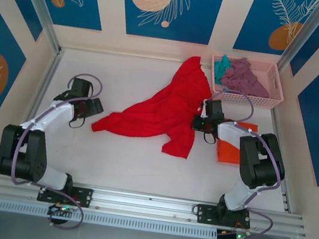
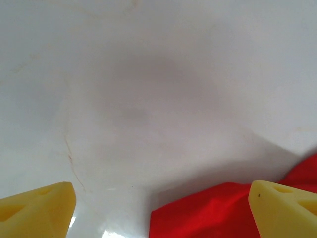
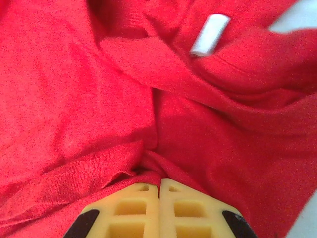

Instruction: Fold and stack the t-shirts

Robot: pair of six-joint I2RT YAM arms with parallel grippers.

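Clamping the red t-shirt point(image 3: 74, 89), the right tool point(image 3: 159, 184) could bunch it when pulling, because the left tool point(image 2: 161, 196) gapes wide beside it, gripping nothing.

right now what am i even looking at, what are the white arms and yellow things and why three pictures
These are two robot arms bolted at the near edge of a white table. The wide picture looks down from above and behind them. The other two come from a small camera on each wrist, so the yellow blocks are that arm's own fingers. The left gripper is open over bare table, beside a crumpled red t-shirt. The right gripper is shut, pinching a fold of that shirt. An orange t-shirt lies under the right arm. A pink basket holds a mauve t-shirt and a teal t-shirt.
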